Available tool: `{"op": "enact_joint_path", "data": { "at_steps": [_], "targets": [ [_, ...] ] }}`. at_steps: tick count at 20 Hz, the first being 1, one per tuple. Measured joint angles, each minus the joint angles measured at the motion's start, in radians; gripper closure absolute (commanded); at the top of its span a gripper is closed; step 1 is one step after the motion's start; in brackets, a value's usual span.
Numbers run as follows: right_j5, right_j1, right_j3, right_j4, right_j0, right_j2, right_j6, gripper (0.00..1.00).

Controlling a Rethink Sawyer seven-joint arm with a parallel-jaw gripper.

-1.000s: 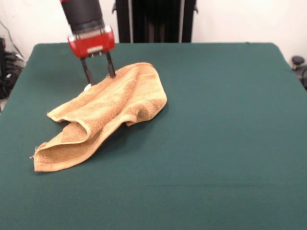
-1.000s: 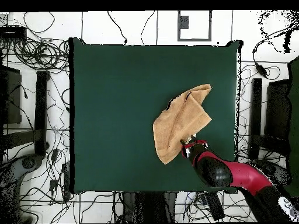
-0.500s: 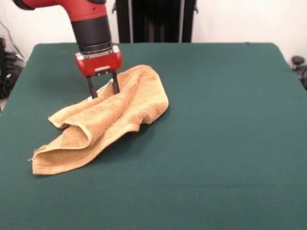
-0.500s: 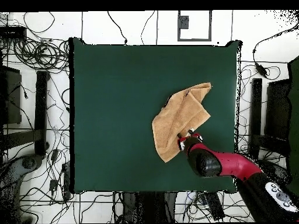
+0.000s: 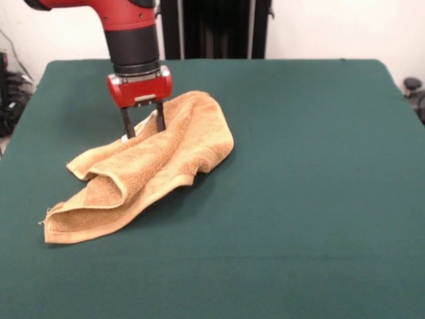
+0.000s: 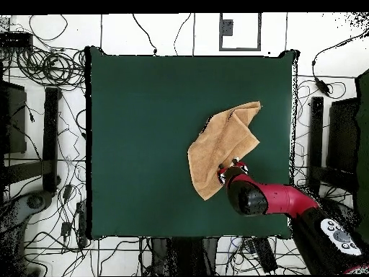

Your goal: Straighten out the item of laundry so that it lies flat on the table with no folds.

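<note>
The towel (image 5: 143, 166) lies crumpled on the green table (image 5: 299, 186), left of the middle in the front view and toward the side where the robot stands. It is not flat: it runs as a long, folded strip from a rounded hump near the gripper down to a flat corner at the front left. A thick fold rolls over along its middle, and 1 edge curls up there so that the underside shows. In the overhead view the towel (image 6: 222, 148) sits right of the table's (image 6: 144, 144) centre, as a slanted, lopsided shape with 1 corner pointing toward the far right edge and another toward the robot's side.

The arm (image 5: 129, 30) comes down from the upper left in the front view, red with a black wrist section. The gripper (image 5: 143, 126) stands upright at the towel's far edge, with its 2 dark fingers (image 5: 125, 123) spread apart. Their tips reach down to the cloth, 1 on each side of a raised bit of the edge, with a gap showing between them. A small white patch (image 5: 123, 138) shows at the base of the left-hand finger. In the overhead view the gripper (image 6: 232, 170) sits at the towel's edge nearest the robot, with the arm (image 6: 288, 205) running off toward the lower right corner.
</note>
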Motion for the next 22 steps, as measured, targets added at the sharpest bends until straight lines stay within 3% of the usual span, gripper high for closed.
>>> {"op": "enact_joint_path", "data": {
  "at_steps": [1,2,22],
  "targets": [
    [0.0,0.0,0.0,0.002,0.0,0.0,0.0,0.0],
    [-0.001,0.001,-0.001,0.006,0.0,0.0,0.0,1.0],
    [0.003,0.003,-0.006,0.032,0.006,-0.007,0.0,1.0]
  ]
}}
